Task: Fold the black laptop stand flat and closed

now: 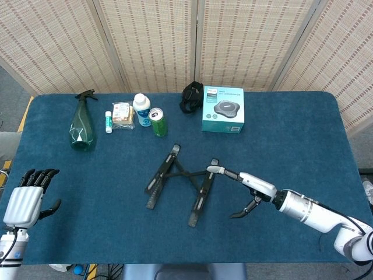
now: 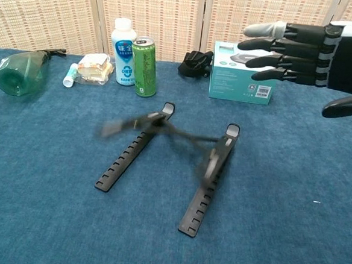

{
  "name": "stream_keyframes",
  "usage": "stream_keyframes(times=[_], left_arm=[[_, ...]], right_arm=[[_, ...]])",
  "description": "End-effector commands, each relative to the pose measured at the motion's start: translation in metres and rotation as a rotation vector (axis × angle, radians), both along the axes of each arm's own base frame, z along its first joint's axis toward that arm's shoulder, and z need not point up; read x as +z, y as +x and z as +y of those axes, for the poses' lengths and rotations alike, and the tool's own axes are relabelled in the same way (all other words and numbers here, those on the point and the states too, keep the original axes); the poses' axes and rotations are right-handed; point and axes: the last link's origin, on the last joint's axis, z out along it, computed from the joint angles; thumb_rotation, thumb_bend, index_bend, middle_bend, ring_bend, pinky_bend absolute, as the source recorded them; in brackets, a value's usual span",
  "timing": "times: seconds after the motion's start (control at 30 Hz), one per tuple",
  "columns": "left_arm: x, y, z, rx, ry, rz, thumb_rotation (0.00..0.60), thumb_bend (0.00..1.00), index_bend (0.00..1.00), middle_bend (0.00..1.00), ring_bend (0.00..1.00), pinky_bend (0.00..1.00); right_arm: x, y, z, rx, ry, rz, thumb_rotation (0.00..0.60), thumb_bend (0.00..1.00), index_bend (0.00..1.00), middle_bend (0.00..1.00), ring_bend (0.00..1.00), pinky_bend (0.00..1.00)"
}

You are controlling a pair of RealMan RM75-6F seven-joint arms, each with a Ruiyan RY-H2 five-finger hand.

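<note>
Right hand (image 1: 252,189), fingers spread, hovers beside laptop stand (image 1: 178,183) mid-table.

A robot test bay, set up like a lab or studio.

Woven reed folding screens (image 1: 175,44) close off the whole 12 o'clock side behind a bench (image 1: 303,134) covered in blue carpet-like cloth. Along its far edge, from 10 to 1 o'clock, sits an unrelated mix of props: a green spray bottle (image 1: 81,123), a white bottle (image 1: 141,109), a green can (image 1: 158,122), a wrapped snack (image 1: 122,113) and a teal product box (image 1: 223,109). Grey floor shows at 9 o'clock.
</note>
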Motion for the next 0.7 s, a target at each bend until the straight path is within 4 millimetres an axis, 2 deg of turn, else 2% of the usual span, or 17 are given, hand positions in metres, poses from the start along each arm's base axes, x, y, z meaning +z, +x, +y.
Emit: stream_keyframes(times=[0.03, 0.37, 0.5, 0.7], left_arm=[[0.0, 0.003, 0.013, -0.025, -0.013, -0.012, 0.6, 0.24, 0.16, 0.16, 0.15, 0.07], [-0.03, 0.025, 0.072, -0.193, -0.178, 0.023, 0.6, 0.24, 0.16, 0.16, 0.15, 0.07], [-0.048, 0.036, 0.102, -0.255, -0.234, 0.028, 0.6, 0.24, 0.14, 0.16, 0.15, 0.07], [-0.08, 0.053, 0.139, -0.33, -0.294, 0.038, 0.6, 0.24, 0.09, 0.16, 0.15, 0.07]], right_arm=[[0.01, 0.001, 0.001, 0.015, -0.049, 0.022, 0.6, 0.0, 0.0, 0.0, 0.0, 0.0], [0.025, 0.011, -0.014, 0.215, -0.418, 0.351, 0.6, 0.0, 0.0, 0.0, 0.0, 0.0], [0.019, 0.015, -0.013, 0.294, -0.529, 0.487, 0.6, 0.0, 0.0, 0.0, 0.0, 0.0], [0.002, 0.022, -0.007, 0.357, -0.63, 0.562, 0.6, 0.0, 0.0, 0.0, 0.0, 0.0]])
